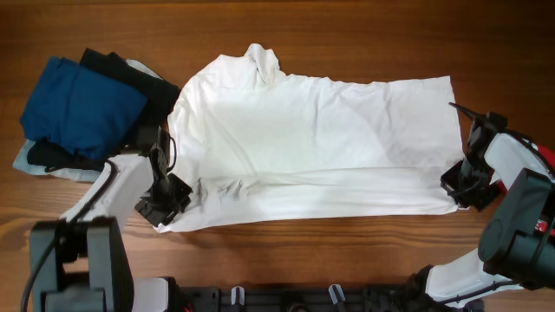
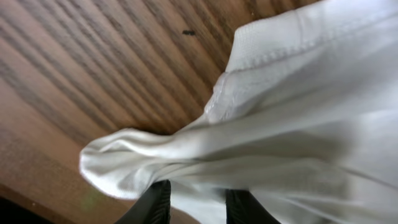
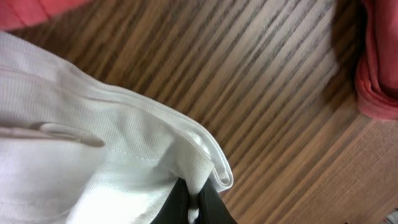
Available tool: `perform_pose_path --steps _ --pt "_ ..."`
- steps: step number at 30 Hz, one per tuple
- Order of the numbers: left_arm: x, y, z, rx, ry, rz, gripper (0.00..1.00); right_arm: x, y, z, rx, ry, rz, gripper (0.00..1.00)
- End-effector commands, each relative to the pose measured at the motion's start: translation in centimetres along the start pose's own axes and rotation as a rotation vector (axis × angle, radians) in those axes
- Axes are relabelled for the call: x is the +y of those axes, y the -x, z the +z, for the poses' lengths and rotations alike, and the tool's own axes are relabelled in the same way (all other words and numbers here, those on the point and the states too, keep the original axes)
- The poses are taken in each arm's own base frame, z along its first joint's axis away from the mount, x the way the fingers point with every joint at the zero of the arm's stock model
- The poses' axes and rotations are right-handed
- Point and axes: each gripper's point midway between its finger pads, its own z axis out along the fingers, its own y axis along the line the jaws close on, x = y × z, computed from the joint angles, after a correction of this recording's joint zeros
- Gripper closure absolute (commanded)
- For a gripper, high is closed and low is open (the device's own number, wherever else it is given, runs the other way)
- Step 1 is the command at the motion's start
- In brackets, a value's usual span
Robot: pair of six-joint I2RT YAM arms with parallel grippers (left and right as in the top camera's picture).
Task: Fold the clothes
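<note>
The white T-shirt [image 1: 312,147] lies spread across the wooden table, with its lower part folded up along its length. My left gripper [image 1: 169,204] is at the shirt's lower left corner. In the left wrist view its fingers [image 2: 155,205] stand apart, open, with a bunched fold of the white T-shirt [image 2: 298,124] lying between them. My right gripper [image 1: 464,186] is at the lower right corner. The right wrist view shows that gripper [image 3: 194,208] shut on the layered hem of the white T-shirt [image 3: 124,149].
A pile of clothes sits at the left edge, with a blue garment [image 1: 78,104] on top of a black one [image 1: 130,74]. Red fabric [image 3: 379,68] lies on the table just right of the right gripper. Both arm bases stand along the front edge.
</note>
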Motion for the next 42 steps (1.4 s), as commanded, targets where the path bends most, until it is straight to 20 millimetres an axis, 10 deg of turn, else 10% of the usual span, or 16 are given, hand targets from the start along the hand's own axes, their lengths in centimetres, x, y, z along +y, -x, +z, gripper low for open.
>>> perform_pose_path --steps 1,8,9,10,19,24,29,35,42 --pt "0.6 0.6 -1.7 -0.081 -0.028 -0.026 0.71 -0.5 -0.3 0.0 0.011 -0.013 0.001 0.96" --pt "0.5 0.7 -4.2 -0.158 -0.112 -0.011 0.67 -0.9 -0.1 -1.4 -0.025 0.01 0.032 0.9" --pt "0.5 0.7 -4.6 -0.173 -0.127 -0.007 0.66 -0.9 0.1 -2.0 -0.047 0.023 0.041 0.75" --pt "0.4 0.8 -5.0 -0.19 -0.142 0.005 0.66 -0.9 0.3 -2.3 -0.062 0.032 0.048 0.27" --pt "-0.7 0.9 -8.5 -0.293 -0.282 0.09 0.63 -0.5 1.0 -5.7 -0.163 0.155 0.035 0.28" --pt "-5.5 0.3 -11.9 -0.396 -0.458 0.412 0.49 6.0 -1.1 -10.4 -0.176 0.599 -0.315 0.3" --pt "-10.9 0.9 -14.7 -0.493 -0.55 0.625 0.45 7.3 -2.1 -11.9 -0.178 0.714 -0.396 0.14" --pt "-18.3 5.7 -17.5 -0.563 -0.52 0.814 0.22 7.5 -2.3 -12.1 -0.17 0.734 -0.399 0.0" --pt "-28.4 13.3 -15.7 -0.569 -0.492 0.861 0.18 7.6 -2.3 -12.1 -0.168 0.737 -0.397 0.01"
